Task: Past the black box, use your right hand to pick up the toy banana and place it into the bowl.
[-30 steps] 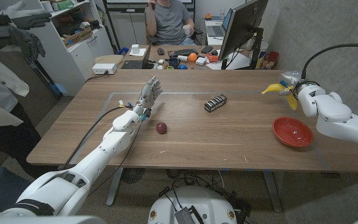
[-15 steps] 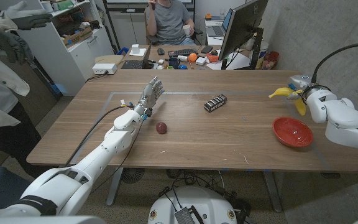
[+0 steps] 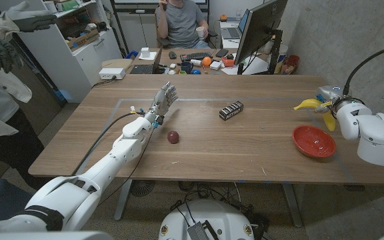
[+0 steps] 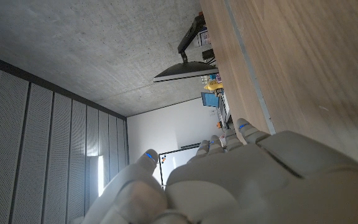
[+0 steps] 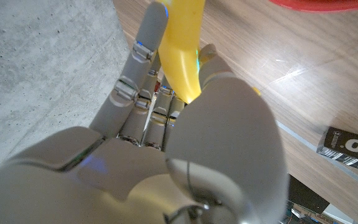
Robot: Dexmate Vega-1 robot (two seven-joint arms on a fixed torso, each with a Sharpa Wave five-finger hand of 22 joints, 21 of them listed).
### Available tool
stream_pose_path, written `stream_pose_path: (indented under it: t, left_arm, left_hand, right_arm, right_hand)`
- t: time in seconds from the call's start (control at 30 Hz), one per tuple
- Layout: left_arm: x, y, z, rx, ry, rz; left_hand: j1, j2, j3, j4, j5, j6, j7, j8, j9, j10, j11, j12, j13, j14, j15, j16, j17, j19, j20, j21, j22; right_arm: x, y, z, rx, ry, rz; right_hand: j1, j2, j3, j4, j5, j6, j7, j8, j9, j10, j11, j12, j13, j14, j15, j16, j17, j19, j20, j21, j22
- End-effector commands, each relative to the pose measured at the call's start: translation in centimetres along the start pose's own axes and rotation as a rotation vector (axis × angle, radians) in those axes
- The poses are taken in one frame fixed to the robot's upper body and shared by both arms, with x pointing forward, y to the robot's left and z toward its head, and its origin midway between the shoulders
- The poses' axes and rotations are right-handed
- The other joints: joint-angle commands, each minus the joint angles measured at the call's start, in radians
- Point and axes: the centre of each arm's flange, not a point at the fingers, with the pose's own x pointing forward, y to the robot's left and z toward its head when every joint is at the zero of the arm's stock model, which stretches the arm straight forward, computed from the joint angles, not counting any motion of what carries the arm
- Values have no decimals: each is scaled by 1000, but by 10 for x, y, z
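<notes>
The right arm is swinging toward the right edge of the head view, and its right hand (image 3: 339, 107) is carrying the toy banana (image 3: 310, 105) with it, now lifted off the table (image 3: 199, 143) at the upper right, just above the red bowl (image 3: 314, 141) in the picture. The fingers (image 5: 143, 46) are clamping the yellow fruit. The left hand (image 3: 161, 103) is keeping its place at centre left, fingers spread and holding nothing, near a dark red ball (image 3: 173, 137). The black box (image 3: 231, 110) is lying mid-frame. Lowering into the bowl looks next.
</notes>
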Motion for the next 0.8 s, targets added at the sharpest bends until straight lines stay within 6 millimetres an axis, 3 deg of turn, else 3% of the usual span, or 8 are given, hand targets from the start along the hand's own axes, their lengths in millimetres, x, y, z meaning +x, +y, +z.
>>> stream_pose_path:
  t: [0.03,0.4,0.8]
  left_arm:
    - [4,-2,-1,-5,4,-29]
    - [8,-6,-2,-7,6,-50]
    - [3,-5,-1,-6,4,-47]
  left_hand:
    - [-4,130,-7,-1,-2,-118,-2,4,5,-156,4,5,3,-150,3,7,2,-4,8,4,2]
    - [-4,130,-8,-1,-2,-118,-2,4,5,-156,3,5,3,-150,4,7,2,-4,9,4,2]
    - [-4,130,-8,-1,-2,-118,-2,4,5,-157,5,4,3,-151,4,6,2,-6,9,3,2]
  right_arm:
    - [-24,4,-1,13,27,22]
    - [-47,14,1,74,18,59]
    - [-45,15,7,122,-12,104]
  right_hand:
    - [197,209,-1,-3,5,104,-88,4,2,22,-9,2,2,151,-209,4,8,-11,-11,11,4]
    - [198,209,-3,-3,5,103,-88,3,-2,20,-9,3,4,151,-208,2,16,-13,-11,18,6]
    - [201,209,-3,-4,4,104,-87,3,-7,21,-9,1,1,151,-209,1,23,-14,-12,25,7]
